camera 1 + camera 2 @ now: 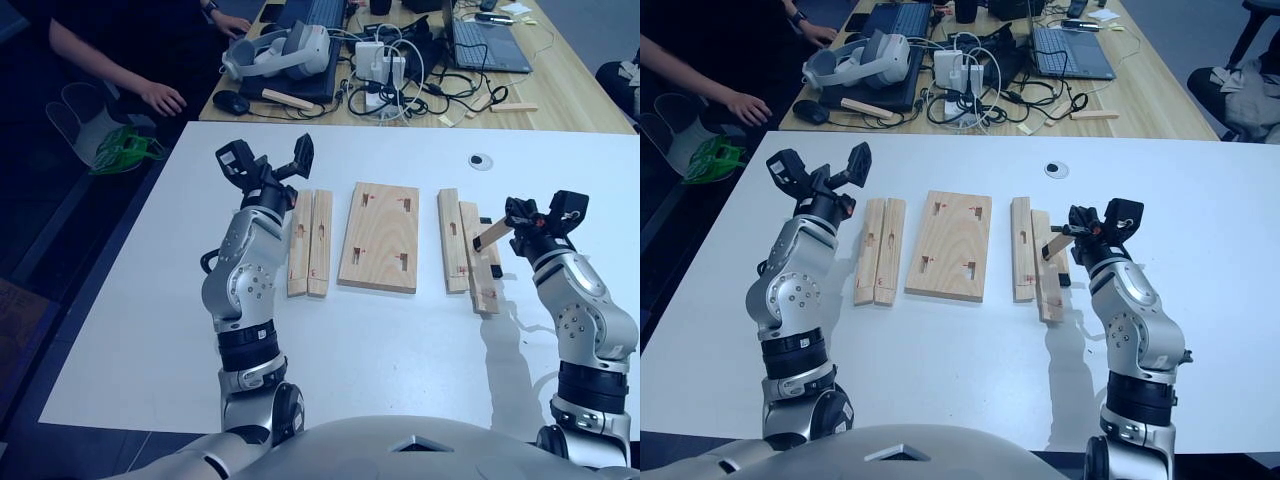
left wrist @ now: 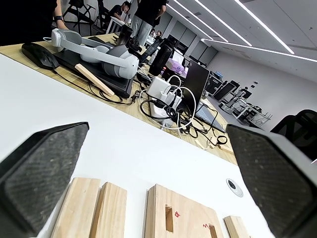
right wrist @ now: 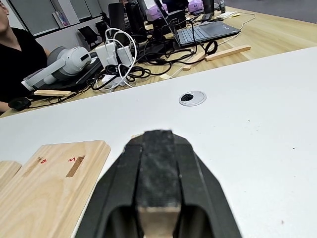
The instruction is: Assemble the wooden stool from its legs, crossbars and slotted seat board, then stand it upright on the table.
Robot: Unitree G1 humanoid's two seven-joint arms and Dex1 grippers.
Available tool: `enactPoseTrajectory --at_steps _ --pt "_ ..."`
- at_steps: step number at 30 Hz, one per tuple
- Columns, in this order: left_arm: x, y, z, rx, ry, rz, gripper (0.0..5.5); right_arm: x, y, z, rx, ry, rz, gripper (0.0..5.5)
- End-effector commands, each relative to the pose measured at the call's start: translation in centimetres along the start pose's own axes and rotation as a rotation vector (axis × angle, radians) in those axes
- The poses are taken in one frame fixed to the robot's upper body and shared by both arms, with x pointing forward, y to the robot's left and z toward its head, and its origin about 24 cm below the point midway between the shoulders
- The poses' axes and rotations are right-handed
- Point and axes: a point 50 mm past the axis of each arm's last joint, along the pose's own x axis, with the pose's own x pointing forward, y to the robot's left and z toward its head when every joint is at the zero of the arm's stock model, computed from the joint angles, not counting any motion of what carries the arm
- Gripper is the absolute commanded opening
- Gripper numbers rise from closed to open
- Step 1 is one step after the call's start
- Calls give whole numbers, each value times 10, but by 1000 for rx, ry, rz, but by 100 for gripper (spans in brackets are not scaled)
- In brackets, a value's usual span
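Nearest: the right gripper (image 1: 528,218) is clamped on a short crossbar (image 1: 488,237). It is held in the air just over the right-hand legs (image 1: 454,240), with the stick's free end angled down toward them. The left gripper (image 1: 270,158) is held wide open with nothing in it, raised above the far end of the left-hand legs (image 1: 310,243).

The slotted seat board (image 1: 380,236) is laid flat mid-table between the two leg pairs, slots up. No parts are seen joined. The right-hand legs lie askew, and whether one overlaps the other cannot be told.

Step judged: early assembly, crossbar-to-leg fit.

Next move: the crossbar end needs to be lined up with a leg slot and pushed in square. The leg probably has to be pinned, and the free gripper is well apart, across the board.

Risk: the leg could be shoved along the smooth table (image 1: 400,340).

Farther back, a cable grommet (image 1: 482,160) is seen. Beyond it is a desk with a headset (image 1: 280,50), laptops, cables and a loose wooden strip (image 1: 288,98).
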Motion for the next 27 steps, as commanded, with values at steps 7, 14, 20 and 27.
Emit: enactPoseTrajectory --at_steps 7,14,20,27 --pt "1 -1 1 7 21 6 512 8 -17 -25 -93 185 -42 38" --pt "5 -6 -1 -13 17 -9 512 32 -23 -23 -165 146 -15 38" --pt "6 -8 0 -20 14 -14 512 43 -15 -24 -218 151 48 38" --pt "7 -6 -1 -35 23 -11 512 39 -1 8 -197 -17 121 106"
